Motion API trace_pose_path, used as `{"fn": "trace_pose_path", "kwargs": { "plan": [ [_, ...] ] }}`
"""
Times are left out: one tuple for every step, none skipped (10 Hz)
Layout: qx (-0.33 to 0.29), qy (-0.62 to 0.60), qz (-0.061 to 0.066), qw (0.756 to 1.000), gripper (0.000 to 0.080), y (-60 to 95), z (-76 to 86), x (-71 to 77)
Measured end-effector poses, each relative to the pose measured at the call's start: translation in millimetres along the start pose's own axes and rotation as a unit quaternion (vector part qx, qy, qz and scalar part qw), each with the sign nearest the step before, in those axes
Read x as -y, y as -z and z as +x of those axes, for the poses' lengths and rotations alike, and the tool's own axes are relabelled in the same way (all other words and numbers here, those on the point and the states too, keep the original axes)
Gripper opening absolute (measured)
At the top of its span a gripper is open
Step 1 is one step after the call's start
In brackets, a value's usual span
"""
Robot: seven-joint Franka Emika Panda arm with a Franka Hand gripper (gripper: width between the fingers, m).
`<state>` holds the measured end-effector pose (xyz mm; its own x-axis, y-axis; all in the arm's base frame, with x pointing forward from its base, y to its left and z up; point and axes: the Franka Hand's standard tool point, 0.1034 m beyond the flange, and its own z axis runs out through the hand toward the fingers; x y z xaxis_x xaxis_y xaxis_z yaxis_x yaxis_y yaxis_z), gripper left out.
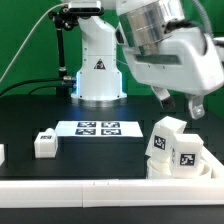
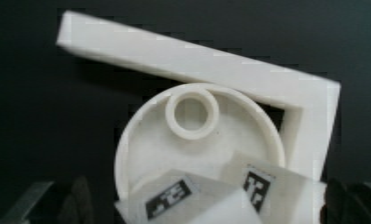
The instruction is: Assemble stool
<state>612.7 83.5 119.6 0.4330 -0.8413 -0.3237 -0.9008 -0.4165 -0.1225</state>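
Note:
The round white seat lies flat in the corner of the white border bars, its raised hole facing up. It also shows low in the exterior view at the right. Two tagged white legs stand upright at the seat's near side; both show in the wrist view. A third leg lies alone at the exterior view's left. My gripper hangs open just above the two legs, its dark fingers spread wide on either side, touching nothing.
The marker board lies in front of the robot base. A long border bar runs along the front. A small white piece shows at the far left edge.

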Motion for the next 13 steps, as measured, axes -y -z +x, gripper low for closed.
{"fn": "trace_pose_path", "kwargs": {
  "plan": [
    [-0.007,0.119,-0.001,0.993,0.0649,6.1,2.3,4.3],
    [-0.010,0.217,0.000,0.976,0.0649,9.0,3.3,7.4],
    [-0.007,0.266,-0.003,0.964,0.0649,1.3,-3.3,5.0],
    [-0.007,0.294,-0.004,0.956,0.0649,1.0,-2.5,4.3],
    [-0.007,0.325,-0.004,0.946,0.0649,1.6,-0.7,3.7],
    [-0.007,0.362,-0.005,0.932,0.0649,1.1,-0.5,3.4],
    [-0.007,0.397,-0.005,0.918,0.0649,1.2,-0.3,3.4],
    [-0.015,0.487,-0.019,0.873,0.0649,3.5,3.5,2.9],
    [-0.017,0.562,-0.034,0.826,0.0649,1.6,9.4,-0.6],
    [-0.016,0.640,-0.056,0.766,0.0649,-2.8,17.3,-3.4],
    [-0.010,0.689,-0.067,0.722,0.0649,-9.4,20.8,-6.4],
    [-0.002,0.717,-0.071,0.694,0.0649,-16.8,25.0,-11.0],
    [0.001,0.722,-0.072,0.688,0.0649,-22.5,26.9,-13.3]
  ]
}}
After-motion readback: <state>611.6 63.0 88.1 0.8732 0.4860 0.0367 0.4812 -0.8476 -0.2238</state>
